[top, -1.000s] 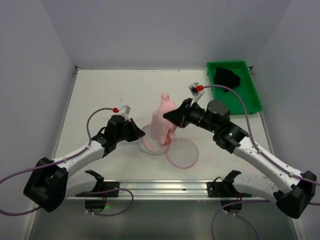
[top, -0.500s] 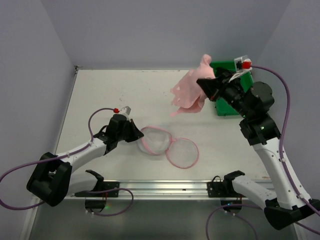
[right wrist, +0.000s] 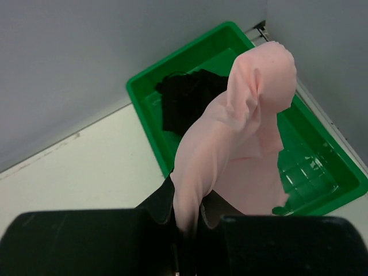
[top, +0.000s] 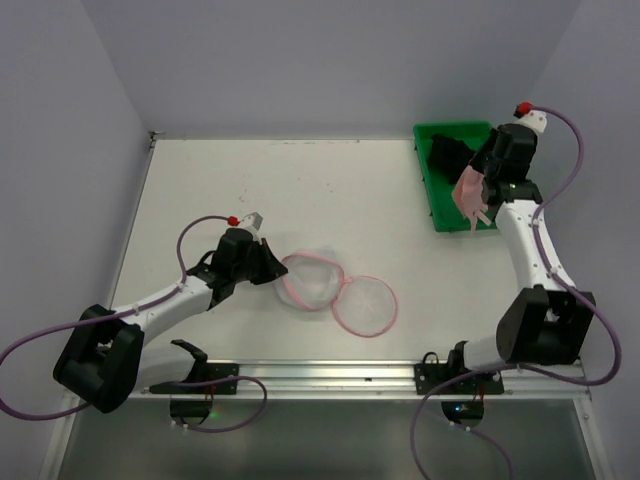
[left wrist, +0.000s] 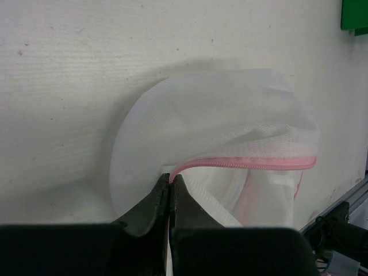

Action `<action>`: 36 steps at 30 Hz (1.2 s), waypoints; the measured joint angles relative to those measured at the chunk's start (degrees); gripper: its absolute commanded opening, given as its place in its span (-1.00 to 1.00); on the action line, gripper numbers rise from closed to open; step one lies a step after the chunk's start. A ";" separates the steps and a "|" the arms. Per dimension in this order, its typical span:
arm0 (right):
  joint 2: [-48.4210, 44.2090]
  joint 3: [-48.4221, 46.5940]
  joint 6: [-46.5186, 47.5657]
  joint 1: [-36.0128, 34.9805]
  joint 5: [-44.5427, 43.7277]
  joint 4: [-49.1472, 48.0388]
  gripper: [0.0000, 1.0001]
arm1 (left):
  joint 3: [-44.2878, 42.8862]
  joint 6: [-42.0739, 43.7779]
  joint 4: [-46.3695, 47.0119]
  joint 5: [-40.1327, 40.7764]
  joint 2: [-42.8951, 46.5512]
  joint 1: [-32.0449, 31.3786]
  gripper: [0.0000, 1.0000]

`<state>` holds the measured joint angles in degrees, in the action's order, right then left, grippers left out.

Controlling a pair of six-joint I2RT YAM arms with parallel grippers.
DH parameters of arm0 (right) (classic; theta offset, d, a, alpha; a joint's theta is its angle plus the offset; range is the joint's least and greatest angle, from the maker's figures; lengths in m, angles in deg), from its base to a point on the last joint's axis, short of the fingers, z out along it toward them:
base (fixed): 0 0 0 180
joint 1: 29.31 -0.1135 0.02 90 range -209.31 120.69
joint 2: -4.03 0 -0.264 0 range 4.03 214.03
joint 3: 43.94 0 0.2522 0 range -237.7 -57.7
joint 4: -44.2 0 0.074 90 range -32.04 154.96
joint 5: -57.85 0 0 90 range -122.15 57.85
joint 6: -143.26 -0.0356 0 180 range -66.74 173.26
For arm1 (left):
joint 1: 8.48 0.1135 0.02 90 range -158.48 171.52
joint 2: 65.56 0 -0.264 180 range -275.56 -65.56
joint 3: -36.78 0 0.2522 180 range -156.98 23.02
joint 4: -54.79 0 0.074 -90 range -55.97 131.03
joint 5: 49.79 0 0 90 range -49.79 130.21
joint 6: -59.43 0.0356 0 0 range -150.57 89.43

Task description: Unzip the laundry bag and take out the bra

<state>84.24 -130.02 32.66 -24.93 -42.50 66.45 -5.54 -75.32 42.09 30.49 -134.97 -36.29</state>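
Note:
The laundry bag (top: 312, 281) lies open in the middle of the table, its two white mesh discs with pink zip rims spread side by side. My left gripper (top: 272, 268) is shut on the bag's pink rim at its left edge; in the left wrist view the fingers (left wrist: 171, 190) pinch the zip rim (left wrist: 247, 163). My right gripper (top: 478, 182) is shut on the pale pink bra (top: 468, 196) and holds it in the air over the green tray (top: 439, 216). In the right wrist view the bra (right wrist: 230, 155) hangs from the gripper (right wrist: 187, 215).
The green tray (right wrist: 146, 98) stands at the back right corner against the wall, with a black garment (right wrist: 181, 98) in its far end, also seen in the top view (top: 452, 153). Grey walls close in the table on three sides.
My right arm has swung the pink bra from above the bag up and to the right, over the green tray. The left gripper has stayed on the bag's rim.

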 measured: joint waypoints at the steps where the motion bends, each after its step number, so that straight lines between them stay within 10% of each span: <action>1: 2.12 -0.24 0.07 0.33 -1.11 -0.57 -1.00 | 0.00 0.22 -0.07 -0.04 0.00 0.00 -1.00; 21: 30.53 -8.76 -12.35 6.12 10.84 -15.52 -0.91 | -1.01 1.49 -1.22 -0.28 -1.05 0.04 -1.00; 36: 23.06 4.87 -22.73 10.32 10.49 -9.14 0.82 | -1.01 1.46 -1.25 -0.70 0.15 0.04 -1.00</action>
<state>107.30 -125.14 9.93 -14.61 -32.01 57.32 -6.54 -73.86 40.85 29.79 -134.82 -36.25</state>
